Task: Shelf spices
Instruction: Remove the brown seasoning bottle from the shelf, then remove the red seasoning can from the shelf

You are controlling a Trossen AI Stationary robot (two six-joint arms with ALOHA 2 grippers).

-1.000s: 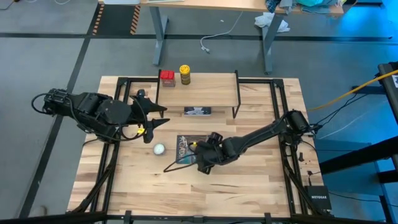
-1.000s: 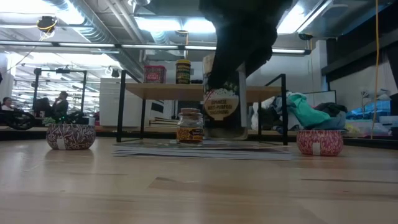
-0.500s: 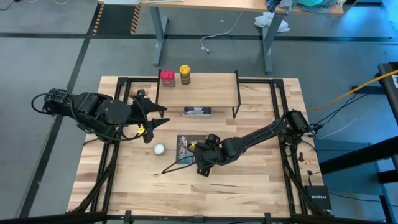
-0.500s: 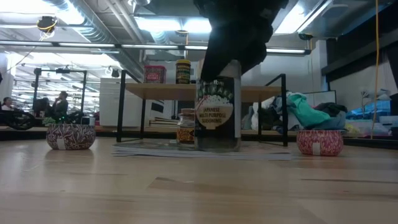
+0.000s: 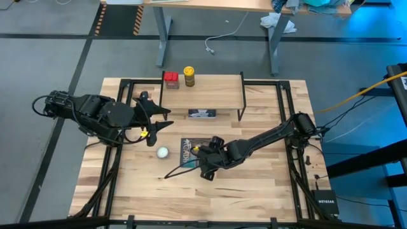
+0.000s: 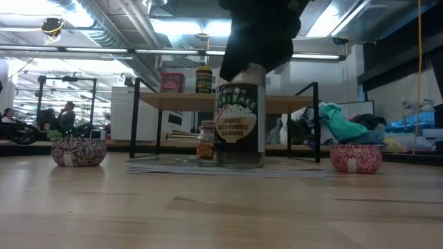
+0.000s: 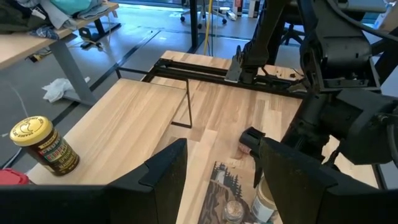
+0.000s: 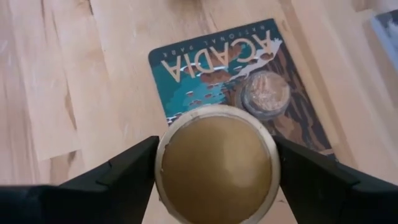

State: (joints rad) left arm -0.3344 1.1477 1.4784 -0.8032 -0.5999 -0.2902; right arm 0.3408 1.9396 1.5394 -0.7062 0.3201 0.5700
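Observation:
The wider tan jar (image 6: 239,124) stands upright on the flat picture book (image 5: 189,151), and my right gripper (image 8: 216,149) is shut on its top. Next to it on the book stands the tiny brownish jar (image 8: 264,93). On the left end of the shelf (image 5: 210,94) stand the red tin (image 5: 171,79) and the dark yellow-lidded jar (image 5: 189,76). My left gripper (image 5: 166,117) hovers open over the table's left part, with nothing between its fingers. My right gripper pinches the tan jar's lid at its rim (image 8: 163,163), one finger on each opposite side. The fingers slant down onto it from above and from the table's right. The jar is upright, with its base on the picture book (image 6: 228,164).
A white-topped round tin stands just left of the book. A small dark flat thing (image 5: 202,114) lies under the shelf's front edge. Two patterned round tins (image 6: 78,151) (image 6: 355,158) show in the low view. Black frame rails (image 5: 283,114) run along the table's sides.
The tan jar, tilted in my right gripper a second ago, has swung upright and now stands on the book. The right gripper has tipped a little with it. The left arm has kept still.

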